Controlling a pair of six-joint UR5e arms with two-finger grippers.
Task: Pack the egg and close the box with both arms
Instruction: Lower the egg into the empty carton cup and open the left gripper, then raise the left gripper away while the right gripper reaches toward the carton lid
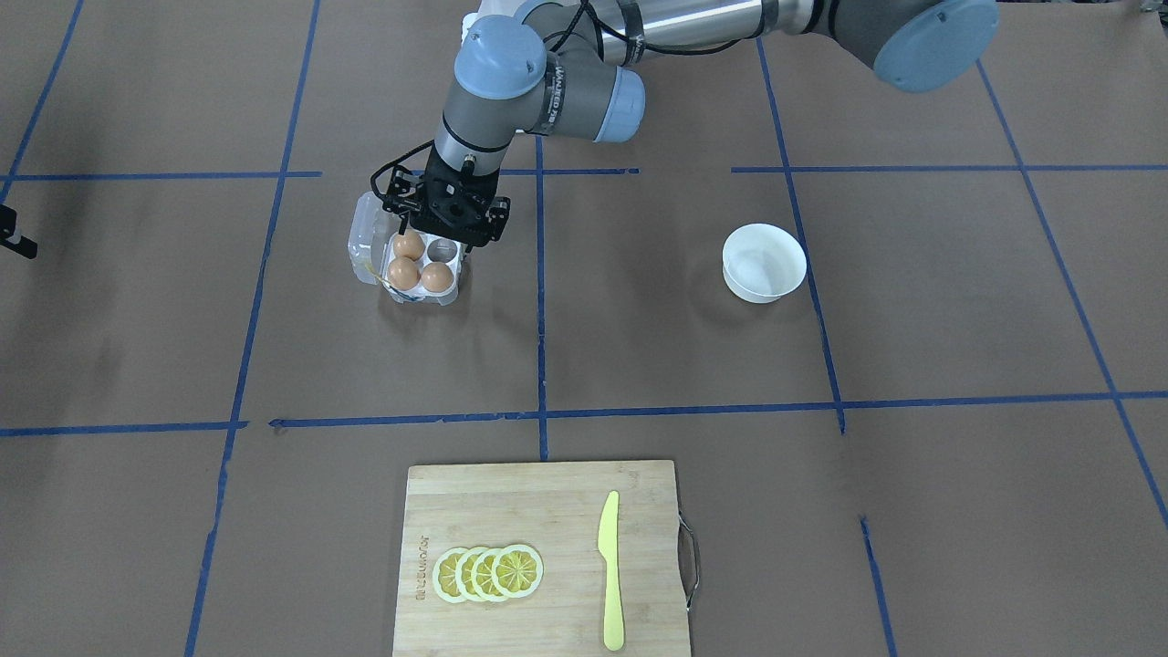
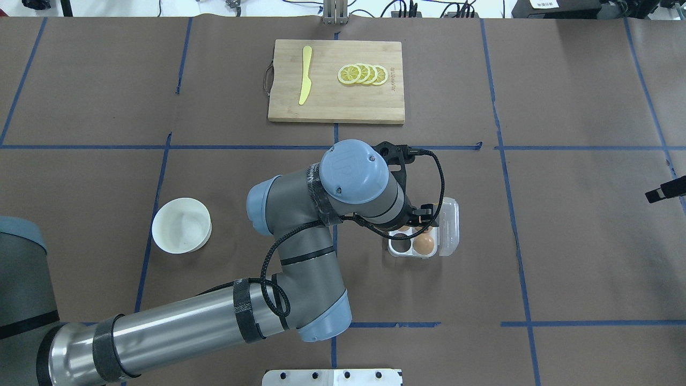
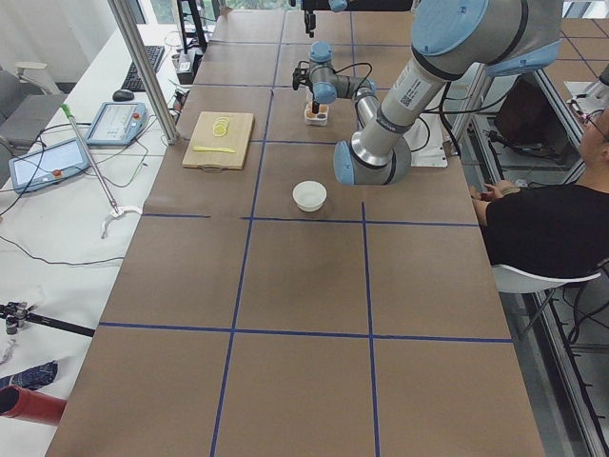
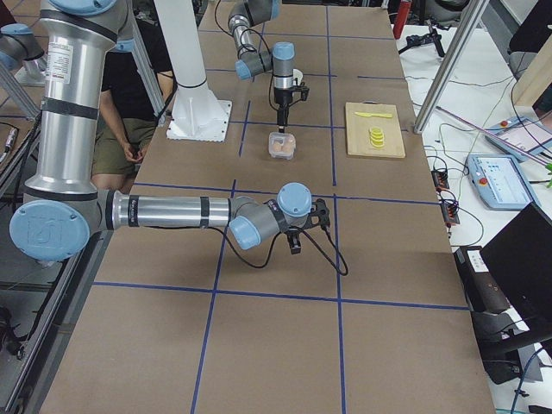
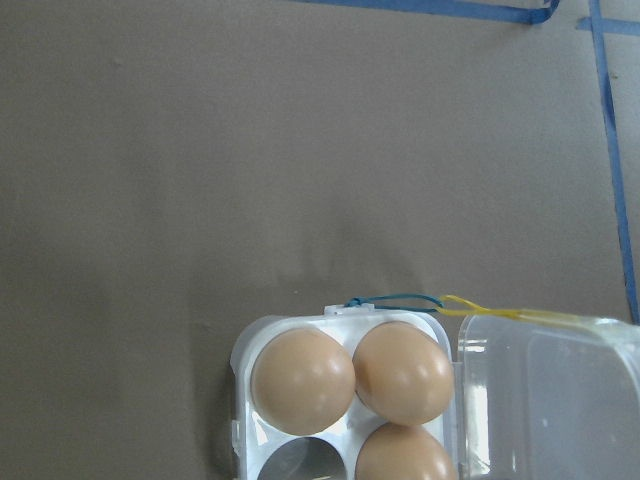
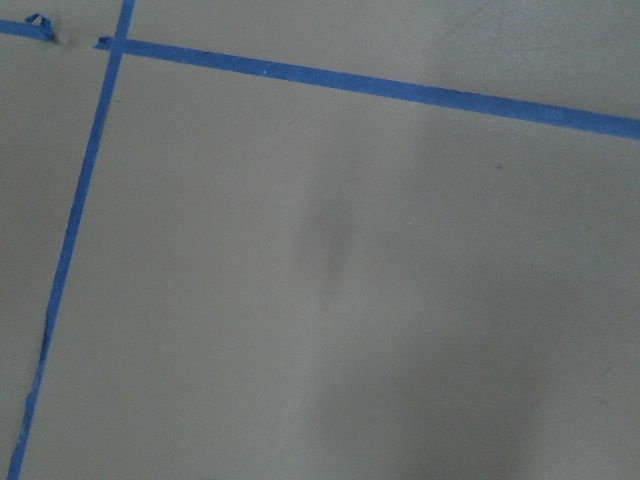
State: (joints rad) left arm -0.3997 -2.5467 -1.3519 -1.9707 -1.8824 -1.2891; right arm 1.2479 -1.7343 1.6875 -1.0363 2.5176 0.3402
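Note:
The clear four-cell egg carton lies open on the brown table, its lid folded out to the side. Three brown eggs fill three cells, and the cell nearest the robot is empty. My left gripper hangs just above the robot-side edge of the carton, open and empty. The left wrist view shows the eggs and the lid, with no fingers in it. My right gripper is far from the carton. It is open.
A white bowl stands empty on my left side. A wooden cutting board at the far edge holds lemon slices and a yellow knife. A person sits beside the table.

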